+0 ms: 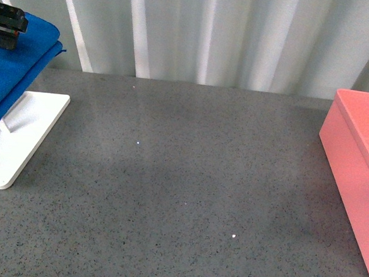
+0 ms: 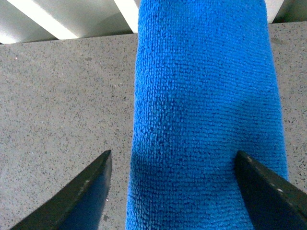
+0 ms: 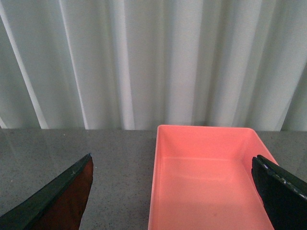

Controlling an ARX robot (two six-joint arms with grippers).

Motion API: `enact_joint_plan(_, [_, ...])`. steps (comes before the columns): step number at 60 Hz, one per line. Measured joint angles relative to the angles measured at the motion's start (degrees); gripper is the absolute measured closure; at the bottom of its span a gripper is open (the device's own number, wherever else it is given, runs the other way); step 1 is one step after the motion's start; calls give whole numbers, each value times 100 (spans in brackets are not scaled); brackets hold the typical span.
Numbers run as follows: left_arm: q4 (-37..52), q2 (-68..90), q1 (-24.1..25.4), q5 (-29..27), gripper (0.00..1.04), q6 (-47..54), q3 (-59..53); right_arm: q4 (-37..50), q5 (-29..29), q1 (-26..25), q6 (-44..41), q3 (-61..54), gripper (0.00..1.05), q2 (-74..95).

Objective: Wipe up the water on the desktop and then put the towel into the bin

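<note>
The left gripper (image 2: 172, 153) is spread wide and holds nothing. Its two dark fingers (image 2: 81, 196) straddle the bright blue microfibre towel (image 2: 206, 115). One finger stands clear of the cloth, over the speckled grey desktop (image 2: 62, 105). The other shows against the towel's far edge, and whether it touches the cloth cannot be told. In the front view the gripper's black body sits at the far left, above the towel's upper fold. The towel itself hangs there as a sloping blue sheet over a white rack base (image 1: 20, 139) that lies flat on the desktop.

The right gripper (image 3: 172, 157) is also spread wide and holds nothing. Its fingers frame the salmon-pink bin (image 3: 206, 187), which sits just ahead of it with its smooth pink floor and straight walls open to view. In the front view the bin stands at the far right of the desktop, well apart from the towel and the rack base, with a broad stretch of grey surface between them. A pleated pale curtain (image 1: 211, 32) hangs behind the desktop's far edge.
</note>
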Motion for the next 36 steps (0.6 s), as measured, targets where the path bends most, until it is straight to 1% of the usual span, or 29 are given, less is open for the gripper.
enact_joint_plan(1, [-7,0,0,-7,32,-26,-4,0,0,0,0,-2,7,0])
enact_joint_plan(10, [7,0,13,24,56,-39,-90,0,0,0,0,0,7,0])
enact_joint_plan(13, [15,-2,15,48,66,-37,-151,0,0,0,0,0,7,0])
enact_joint_plan(26, [55,-144,15,81,98,-105,-348,0,0,0,0,0,7,0])
enact_joint_plan(28, [57,-177,15,94,100,-125,-382,0,0,0,0,0,7,0])
enact_joint_plan(36, [61,-398,17,317,100,-238,-577,0,0,0,0,0,7,0])
